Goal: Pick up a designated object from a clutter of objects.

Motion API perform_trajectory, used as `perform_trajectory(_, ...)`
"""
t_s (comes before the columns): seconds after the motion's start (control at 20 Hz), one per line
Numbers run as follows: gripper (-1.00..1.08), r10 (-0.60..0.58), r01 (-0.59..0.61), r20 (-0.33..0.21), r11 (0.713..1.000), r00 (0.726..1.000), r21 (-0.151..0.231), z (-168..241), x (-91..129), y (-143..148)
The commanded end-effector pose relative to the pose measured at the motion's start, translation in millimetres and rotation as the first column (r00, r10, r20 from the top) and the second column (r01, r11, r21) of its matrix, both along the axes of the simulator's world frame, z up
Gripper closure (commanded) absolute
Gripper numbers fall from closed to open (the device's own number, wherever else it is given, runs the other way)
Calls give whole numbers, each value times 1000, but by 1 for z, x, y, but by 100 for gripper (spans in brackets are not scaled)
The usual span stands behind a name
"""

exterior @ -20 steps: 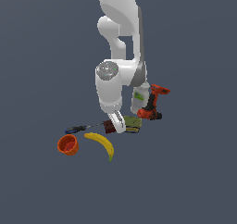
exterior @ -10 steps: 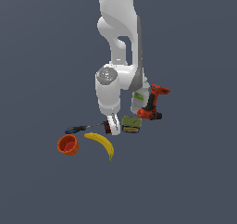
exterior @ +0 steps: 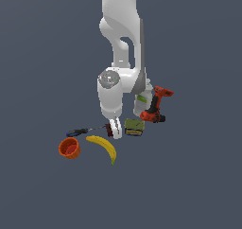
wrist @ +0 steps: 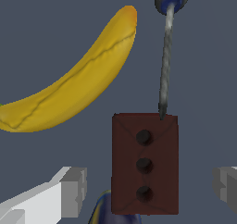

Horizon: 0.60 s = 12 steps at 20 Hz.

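- Claw (wrist: pixel 149 186) of mine hangs low over the clutter, spread wide and gripping nothing; in the wrist view one finger (wrist: pixel 69 190) and the other finger (wrist: pixel 226 181) stand on either side of the block (wrist: pixel 145 164), each apart from it.
- Block: dark red-brown, boxy, with three dark holes in a row down its top face. It lies on the tabletop (exterior: pixel 189 185) between my fingers. In the exterior view only a sliver of it (exterior: pixel 109 129) shows beside my claw (exterior: pixel 115 129), just below the middle of the frame.
- Screwdriver (wrist: pixel 166 42): its metal tip reaches the edge of the block; I cannot tell if they touch. In the exterior view the screwdriver (exterior: pixel 80 130) lies to the left of my claw, blue handle farthest from it.
- Banana (exterior: pixel 104 147) lies below and left of my claw in the exterior view; in the wrist view the banana (wrist: pixel 69 84) is near the block but clear of it.
- Cup (exterior: pixel 69 148), orange-red, sits at the left end of the clutter, beside the banana.
- Can (exterior: pixel 134 127), green-yellow, rests just right of my claw.
- Drill (exterior: pixel 156 106), red and black, stands right of my arm, with the bottle (exterior: pixel 142 102) partly hidden between them.
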<state>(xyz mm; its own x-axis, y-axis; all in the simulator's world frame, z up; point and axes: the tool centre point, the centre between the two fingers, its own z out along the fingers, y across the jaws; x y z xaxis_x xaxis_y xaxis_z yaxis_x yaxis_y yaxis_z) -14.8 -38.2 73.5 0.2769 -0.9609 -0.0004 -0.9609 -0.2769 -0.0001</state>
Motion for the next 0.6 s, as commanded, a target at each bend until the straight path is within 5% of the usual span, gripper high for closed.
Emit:
perform_trajectory(0.0, -92, -1, 1, -1, 1000, 1000, 0, -7, -1, 0)
perform_trajectory(0.55, -92, -4, 4, 0, 1000, 1000, 0, -46, -1, 0)
